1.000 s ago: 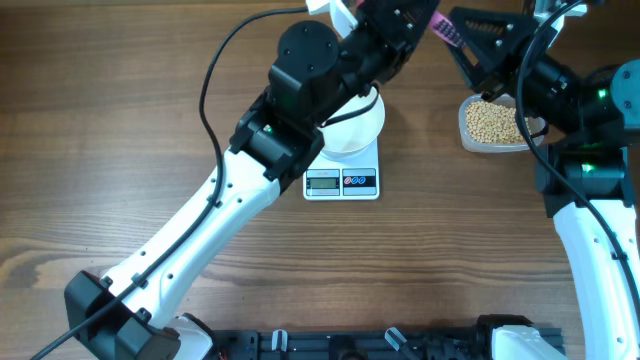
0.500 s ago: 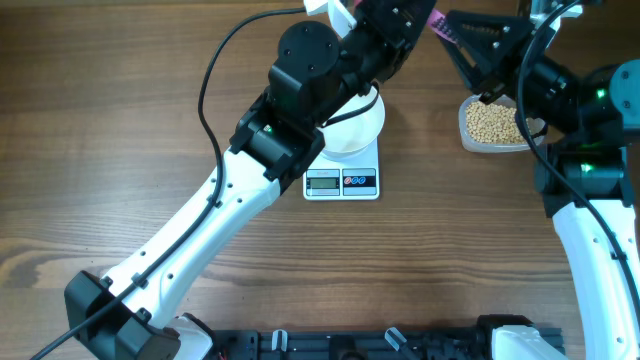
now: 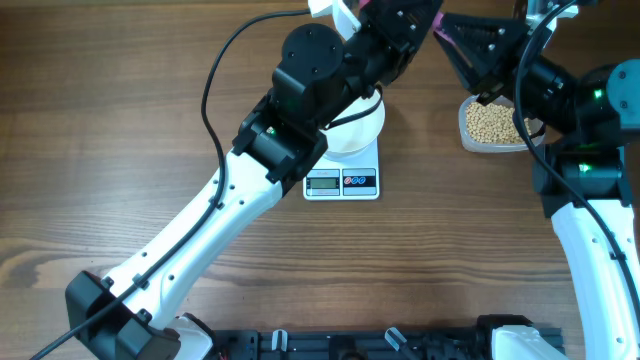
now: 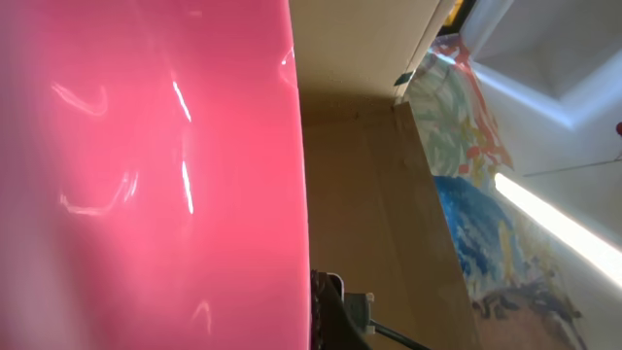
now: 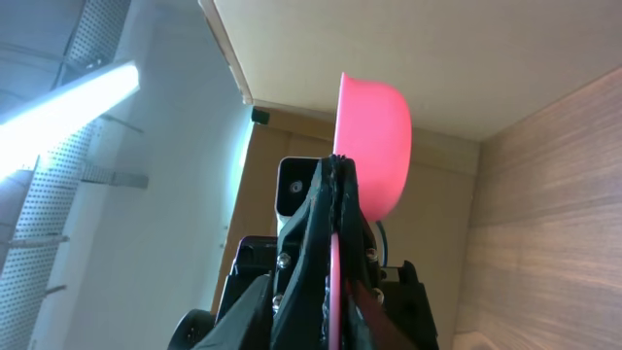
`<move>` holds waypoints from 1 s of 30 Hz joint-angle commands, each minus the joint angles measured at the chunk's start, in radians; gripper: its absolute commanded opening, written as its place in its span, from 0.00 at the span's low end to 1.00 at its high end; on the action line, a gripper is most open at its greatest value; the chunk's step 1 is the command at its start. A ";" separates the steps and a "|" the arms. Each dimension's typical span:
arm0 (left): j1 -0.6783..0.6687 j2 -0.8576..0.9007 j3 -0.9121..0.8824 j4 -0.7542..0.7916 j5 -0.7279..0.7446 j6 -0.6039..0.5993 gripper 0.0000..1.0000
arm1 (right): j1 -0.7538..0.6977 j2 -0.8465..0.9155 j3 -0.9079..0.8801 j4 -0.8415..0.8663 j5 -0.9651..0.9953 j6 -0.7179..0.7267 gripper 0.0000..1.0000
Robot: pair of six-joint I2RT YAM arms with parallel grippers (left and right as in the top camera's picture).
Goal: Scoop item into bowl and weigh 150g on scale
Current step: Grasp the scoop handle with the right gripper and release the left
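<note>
Top centre, the right hand (image 5: 335,175) is closing further, about to pinch the handle of the pink scoop (image 5: 379,136). The left hand (image 3: 415,18), clamped tight, is apparently gripping it already, suggesting a handover. The beans (image 3: 492,122) are sitting in the tub (image 3: 464,120), right of the bowl (image 3: 362,128) on the scale (image 3: 342,182).

Left arm (image 3: 220,200) reaches diagonally up the table, wrist at the far edge. Left gripper (image 3: 415,15) clamped on pink scoop (image 5: 374,136). Right arm (image 3: 590,190) bent inward. Right gripper (image 3: 452,25) points left, fingers closing around scoop handle.
</note>
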 commanded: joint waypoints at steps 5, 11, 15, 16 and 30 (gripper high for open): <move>-0.004 0.003 0.010 0.003 -0.013 -0.002 0.04 | 0.005 0.003 0.017 -0.014 -0.016 0.001 0.14; -0.004 0.003 0.010 0.003 -0.013 -0.002 0.04 | 0.005 0.003 0.017 -0.039 -0.016 -0.002 0.04; -0.004 0.002 0.010 0.003 -0.013 -0.002 0.07 | 0.005 0.003 0.017 -0.038 -0.016 -0.037 0.04; -0.004 0.003 0.010 0.002 -0.013 -0.002 0.13 | 0.005 0.003 0.017 -0.037 -0.015 -0.058 0.04; -0.004 0.002 0.010 -0.043 0.040 0.083 1.00 | -0.016 0.003 0.017 -0.066 0.208 -0.341 0.04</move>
